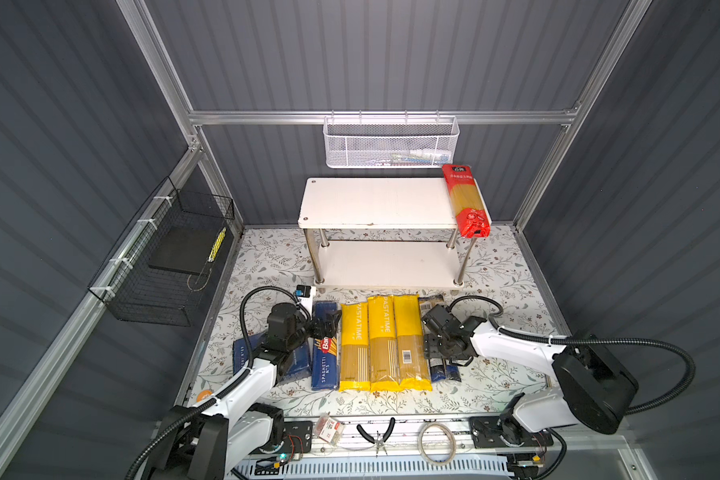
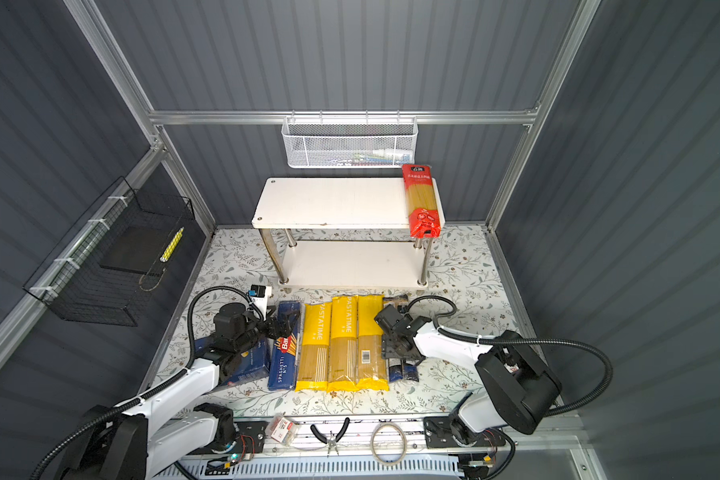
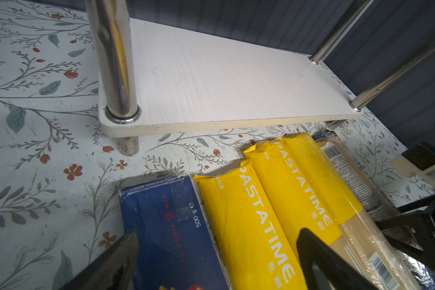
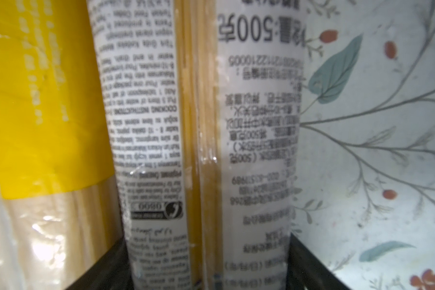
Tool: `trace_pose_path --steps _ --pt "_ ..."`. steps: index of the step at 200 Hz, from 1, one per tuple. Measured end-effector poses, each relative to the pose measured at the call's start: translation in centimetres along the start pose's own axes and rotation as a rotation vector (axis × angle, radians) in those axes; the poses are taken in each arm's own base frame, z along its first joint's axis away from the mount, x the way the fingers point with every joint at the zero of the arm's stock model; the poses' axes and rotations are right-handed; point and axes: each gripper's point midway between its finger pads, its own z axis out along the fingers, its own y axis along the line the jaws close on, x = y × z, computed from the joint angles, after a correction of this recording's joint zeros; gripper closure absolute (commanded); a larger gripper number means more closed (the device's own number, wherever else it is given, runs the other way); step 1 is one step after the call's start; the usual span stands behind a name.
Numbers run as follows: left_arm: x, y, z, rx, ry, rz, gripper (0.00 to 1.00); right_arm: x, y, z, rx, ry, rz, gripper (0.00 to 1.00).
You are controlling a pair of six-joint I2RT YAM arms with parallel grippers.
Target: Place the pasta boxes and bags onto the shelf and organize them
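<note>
1. Left gripper (image 3: 219, 253), jaws wide apart and empty, sits above the dark blue spaghetti carton (image 3: 166, 226) and a yellow plastic spaghetti bag (image 3: 246, 221).
2. At the row's 3 o'clock end, right gripper (image 4: 209, 266) straddles the clear white-labelled spaghetti bag (image 4: 259, 125); whether it squeezes, I cannot tell.
3. At 12 o'clock, the white two-tier shelf (image 1: 375, 203) carries a red spaghetti bag (image 1: 466, 199) at its top's 3 o'clock end.
</note>
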Motion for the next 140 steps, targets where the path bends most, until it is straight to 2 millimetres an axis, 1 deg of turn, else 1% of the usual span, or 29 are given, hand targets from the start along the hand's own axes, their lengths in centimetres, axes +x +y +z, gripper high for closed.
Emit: trace_pose_path --steps 24,49,72,86,119,129,140 --pt "0.0 0.0 0.0 0.0 0.0 0.0 0.01 0.02 -0.05 -0.01 -0.006 -0.008 0.005 0.25" --pt "0.0 0.0 0.0 0.0 0.0 0.0 0.01 -0.01 -0.09 0.0 -0.009 -0.017 0.012 0.31" --pt "0.0 0.0 0.0 0.0 0.0 0.0 0.01 -0.03 -0.1 -0.04 -0.016 -0.025 0.019 0.33" --pt "0.0 0.0 0.0 0.0 0.0 0.0 0.01 -0.03 -0.08 -0.07 -0.02 -0.028 0.022 0.38" --pt "0.0 -0.01 0.0 0.0 0.0 0.0 0.01 -0.06 -0.04 -0.08 -0.026 -0.033 0.031 0.41" --pt "0.0 -0.01 0.0 0.001 0.0 0.0 0.01 -0.07 0.01 -0.09 -0.029 -0.034 0.034 0.44" --pt "0.01 -0.06 0.0 0.004 0.001 0.0 0.01 -0.07 0.04 -0.12 -0.031 -0.034 0.037 0.45"
